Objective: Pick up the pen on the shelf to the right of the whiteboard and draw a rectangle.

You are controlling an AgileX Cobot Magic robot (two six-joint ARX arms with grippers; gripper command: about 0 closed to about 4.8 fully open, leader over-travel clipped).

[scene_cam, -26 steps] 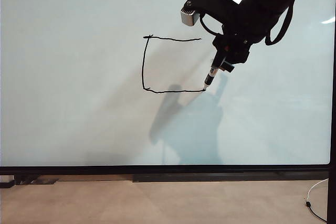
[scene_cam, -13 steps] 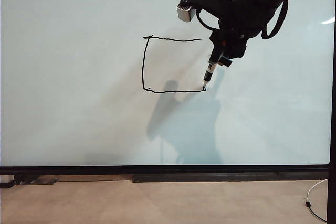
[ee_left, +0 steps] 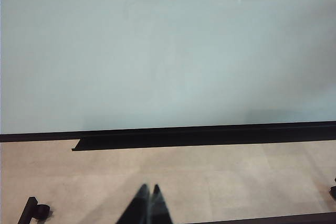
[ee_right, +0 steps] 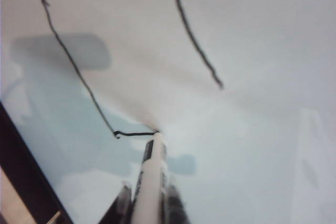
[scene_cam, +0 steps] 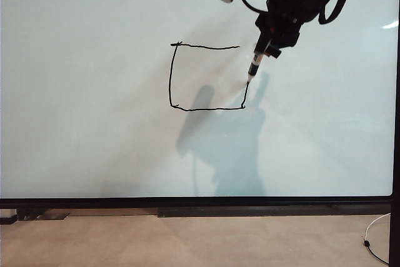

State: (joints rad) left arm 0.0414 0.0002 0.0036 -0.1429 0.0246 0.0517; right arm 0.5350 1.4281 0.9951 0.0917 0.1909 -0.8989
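a large glossy whiteboard (scene_cam: 94,142) with a thin black frame. on it, an unfinished rectangle (scene_cam: 170,76) in thin wobbly black line: top, left and bottom sides drawn, the right side partway up. a white-barrelled pen (scene_cam: 255,65) tilts with its black tip touching that line's upper end.

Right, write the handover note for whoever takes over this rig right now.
Right claw: shut on the pen, high at the whiteboard, tip on the surface.
Left claw: shut, holding nothing, low over the floor in front of the board's lower frame.
Done: the rectangle has its top, left and bottom sides, plus the lower part of the right side.
Left: draw the right side up to the end of the top line and close the corner.
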